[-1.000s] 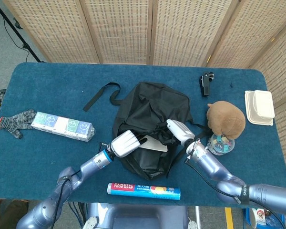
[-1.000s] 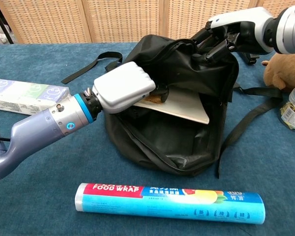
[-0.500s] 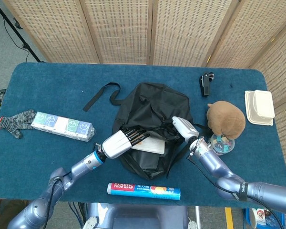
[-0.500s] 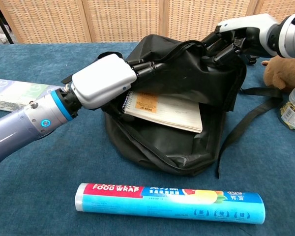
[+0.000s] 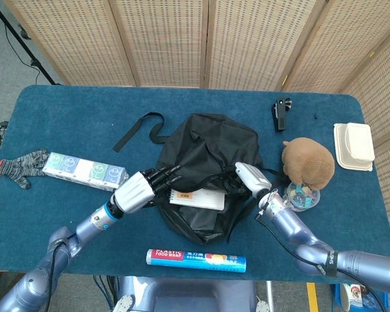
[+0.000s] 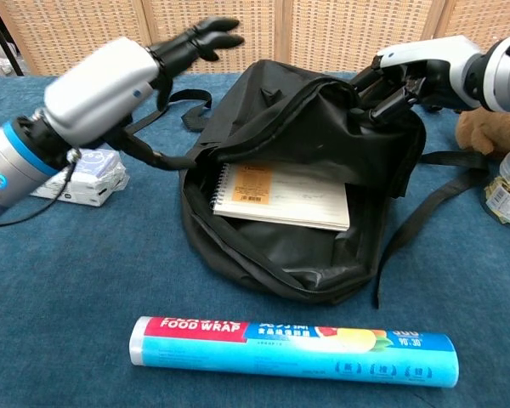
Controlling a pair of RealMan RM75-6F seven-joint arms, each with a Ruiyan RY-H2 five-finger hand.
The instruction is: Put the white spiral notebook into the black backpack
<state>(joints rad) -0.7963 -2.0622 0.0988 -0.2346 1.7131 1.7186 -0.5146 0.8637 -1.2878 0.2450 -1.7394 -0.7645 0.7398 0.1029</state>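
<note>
The black backpack (image 5: pixel 205 153) lies in the middle of the table with its mouth facing me (image 6: pixel 306 255). The white spiral notebook (image 6: pixel 280 195) lies flat inside the open mouth, spiral to the left, also seen from above as a white notebook (image 5: pixel 196 198). My left hand (image 6: pixel 123 81) is raised to the left of the bag, its fingers (image 6: pixel 200 38) spread and holding nothing; from above the left hand (image 5: pixel 140 188) is beside the bag's left edge. My right hand (image 6: pixel 416 66) grips the bag's upper rim and holds the mouth up; the right hand (image 5: pixel 250 179) shows at the bag's right side.
A plastic-wrap roll (image 6: pixel 293 348) lies in front of the bag near the table's edge. A brown plush toy (image 5: pixel 307 162) and a jar (image 5: pixel 301 196) stand to the right. A box of packs (image 5: pixel 84 171) and a glove (image 5: pixel 19 166) lie left; a white container (image 5: pixel 354 146) far right.
My left hand let go of the notebook, drew out of the bag and rose to the left with fingers spread. The notebook now rests inside the mouth. The right hand keeps its hold.
</note>
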